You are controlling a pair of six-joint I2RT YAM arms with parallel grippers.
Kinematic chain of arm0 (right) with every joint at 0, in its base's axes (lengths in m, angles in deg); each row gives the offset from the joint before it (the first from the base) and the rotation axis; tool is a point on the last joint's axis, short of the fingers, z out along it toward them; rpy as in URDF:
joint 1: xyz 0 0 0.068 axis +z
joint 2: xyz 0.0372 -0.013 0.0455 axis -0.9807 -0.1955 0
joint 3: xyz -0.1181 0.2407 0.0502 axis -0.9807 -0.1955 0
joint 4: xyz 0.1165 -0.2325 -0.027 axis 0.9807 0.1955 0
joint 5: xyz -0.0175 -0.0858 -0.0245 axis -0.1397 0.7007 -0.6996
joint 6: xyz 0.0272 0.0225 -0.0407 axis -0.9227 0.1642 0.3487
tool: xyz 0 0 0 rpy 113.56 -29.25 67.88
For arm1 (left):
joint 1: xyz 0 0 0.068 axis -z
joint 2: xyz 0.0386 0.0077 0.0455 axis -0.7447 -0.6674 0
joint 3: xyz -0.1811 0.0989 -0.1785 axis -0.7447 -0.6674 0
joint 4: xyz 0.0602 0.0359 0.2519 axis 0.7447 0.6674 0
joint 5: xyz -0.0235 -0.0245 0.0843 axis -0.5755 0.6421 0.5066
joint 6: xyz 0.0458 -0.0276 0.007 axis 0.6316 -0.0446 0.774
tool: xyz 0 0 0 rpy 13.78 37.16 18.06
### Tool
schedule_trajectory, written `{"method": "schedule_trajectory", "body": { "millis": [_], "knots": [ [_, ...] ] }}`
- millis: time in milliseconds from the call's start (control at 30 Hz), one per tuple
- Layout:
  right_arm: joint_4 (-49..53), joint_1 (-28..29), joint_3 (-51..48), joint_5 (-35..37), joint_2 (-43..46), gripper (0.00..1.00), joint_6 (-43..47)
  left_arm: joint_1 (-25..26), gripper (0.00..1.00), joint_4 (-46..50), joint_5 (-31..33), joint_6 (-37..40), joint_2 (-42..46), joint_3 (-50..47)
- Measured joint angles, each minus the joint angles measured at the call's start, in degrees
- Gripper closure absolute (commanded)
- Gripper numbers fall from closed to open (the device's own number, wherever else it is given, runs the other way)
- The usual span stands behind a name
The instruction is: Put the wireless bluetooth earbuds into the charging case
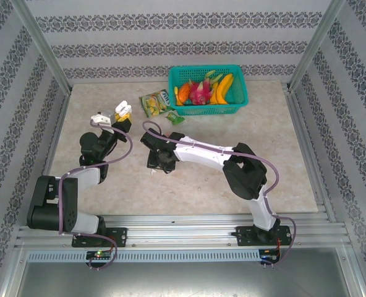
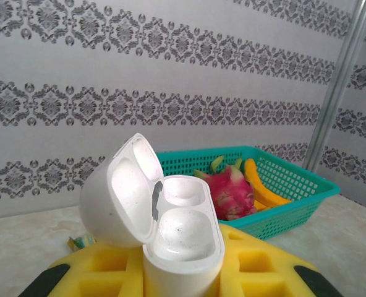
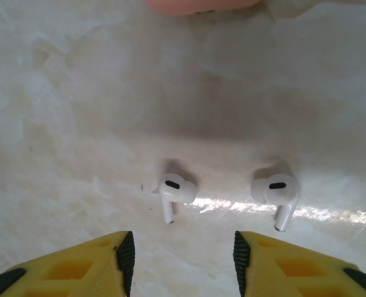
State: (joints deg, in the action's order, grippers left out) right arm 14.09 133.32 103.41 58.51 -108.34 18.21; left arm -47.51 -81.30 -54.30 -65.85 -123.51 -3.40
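The only print in sight is on the green-and-yellow snack packet [image 1: 155, 102] left of the teal basket [image 1: 208, 110] in the top view, and it is too small to read. A smaller green packet [image 1: 175, 117] lies just below it. The left wrist view gives what the overhead cannot: the left gripper [image 2: 183, 281] is clamped on the white charging case [image 2: 183, 235]. The case stands upright between the yellow fingers [image 2: 102, 272] at bottom centre, lid flipped open toward the left, both wells empty (a few dark specks inside). Behind it the basket holds a pink dragon fruit [image 2: 232, 192] and a long yellow fruit [image 2: 263, 185]. The right wrist view looks down at the table [image 3: 78, 124]. One white earbud [image 3: 174, 193] lies at centre and a second white earbud [image 3: 277, 195] lies to its right, apart from it, both stems toward the bottom edge. The right gripper [image 3: 183, 260] hovers at the lower edge with its jaws parted, holding nothing. A blurred pink shape [image 3: 201, 5] cuts the top edge. The surface is pale marbled stone; grey damask wallpaper [image 2: 170, 105] and a metal post [image 2: 334, 93] close it in.
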Motion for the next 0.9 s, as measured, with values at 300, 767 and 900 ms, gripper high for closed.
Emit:
{"method": "schedule_trajectory", "body": {
  "millis": [300,767,900],
  "knots": [
    [6.0,0.8,9.9,1.9,-6.3,0.5,-1.8,-1.5,1.0,-2.8,0.3,-2.7,-3.6,0.0],
    [12.3,1.2,18.1,3.0,-13.3,0.53,-2.7,-4.0,1.0,-5.3,0.2,-4.6,-3.7,0.0],
    [13.0,1.2,18.3,3.0,-14.5,0.54,-2.8,-4.5,1.0,-5.6,0.1,-5.3,-3.9,0.0]
  ]
}}
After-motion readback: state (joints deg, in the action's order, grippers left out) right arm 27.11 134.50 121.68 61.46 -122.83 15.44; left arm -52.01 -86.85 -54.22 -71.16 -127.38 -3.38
